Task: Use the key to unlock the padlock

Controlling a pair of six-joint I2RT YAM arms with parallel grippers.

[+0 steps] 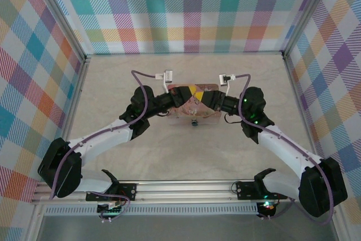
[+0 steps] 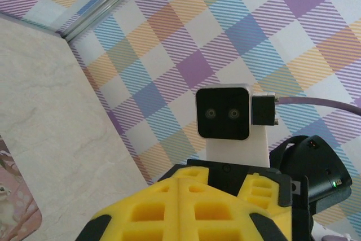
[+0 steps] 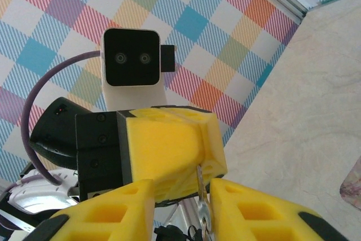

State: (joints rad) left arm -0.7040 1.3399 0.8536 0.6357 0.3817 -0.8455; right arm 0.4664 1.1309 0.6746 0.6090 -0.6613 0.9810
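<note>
Item one, your left gripper (image 2: 177, 187): fingers pressed together, clamped on the far end of the key (image 3: 202, 196), which runs toward 6 o'clock in the right wrist view. Item two, your right gripper (image 3: 181, 189): jaws apart, the key standing in the gap just beside the 3 o'clock finger. Beneath both, the pink tin (image 1: 198, 111) on the table (image 1: 169, 156), with the padlock (image 1: 194, 121) at its 6 o'clock edge.
</note>
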